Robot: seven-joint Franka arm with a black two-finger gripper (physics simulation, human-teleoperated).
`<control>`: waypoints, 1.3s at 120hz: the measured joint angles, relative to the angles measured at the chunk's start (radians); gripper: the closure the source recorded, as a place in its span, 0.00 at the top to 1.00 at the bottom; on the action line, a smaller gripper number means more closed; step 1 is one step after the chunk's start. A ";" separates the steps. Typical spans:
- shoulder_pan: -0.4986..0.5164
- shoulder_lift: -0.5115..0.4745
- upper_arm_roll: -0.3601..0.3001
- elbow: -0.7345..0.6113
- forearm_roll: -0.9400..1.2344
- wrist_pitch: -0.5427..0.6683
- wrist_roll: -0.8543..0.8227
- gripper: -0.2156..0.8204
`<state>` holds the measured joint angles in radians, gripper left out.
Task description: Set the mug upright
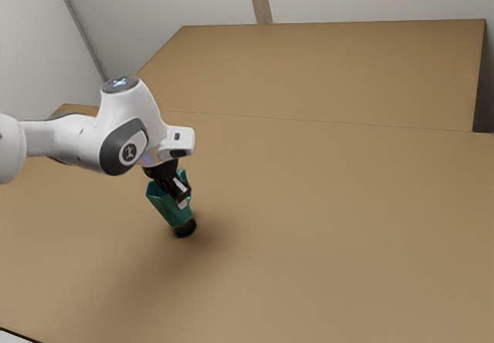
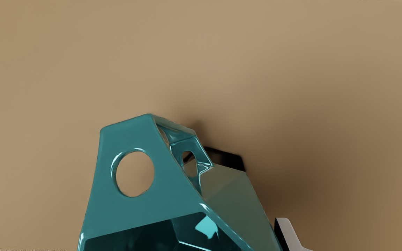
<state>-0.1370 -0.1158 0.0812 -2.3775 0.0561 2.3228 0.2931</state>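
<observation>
Tilted teal mug point(image 2: 117, 214) right at the pincer point(image 1: 182, 198), dark base lowermost, pincer's grip impossible to tell.

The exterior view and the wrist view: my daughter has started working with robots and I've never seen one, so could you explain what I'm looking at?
This is a simulated scene. The exterior view, taken from beside the machine, shows a white robot arm reaching over a brown table. Its black claw holds a teal mug, tilted, with its black base lowest. I can't tell whether the base touches the table. The wrist view comes from a camera on the arm's hand: it looks down on the mug's open mouth and a handle with a round hole.
</observation>
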 joint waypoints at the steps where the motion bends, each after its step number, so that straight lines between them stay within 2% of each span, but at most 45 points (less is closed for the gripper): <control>1: 0.000 0.000 0.000 -0.001 0.001 0.001 -0.003 0.07; 80: 0.000 0.069 0.000 -0.008 0.028 0.051 -0.162 0.07; 87: -0.001 0.069 0.000 -0.008 0.026 0.052 -0.168 0.14; 104: -0.001 0.063 0.000 -0.008 0.023 0.053 -0.180 0.42; 116: -0.005 0.047 0.000 -0.007 0.021 0.055 -0.188 0.56; 133: -0.028 -0.007 0.000 -0.005 0.021 0.055 -0.195 0.66; 156: -0.024 -0.045 -0.016 0.048 0.013 0.007 -0.202 0.73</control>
<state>-0.1610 -0.1607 0.0655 -2.3291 0.0689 2.3301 0.0916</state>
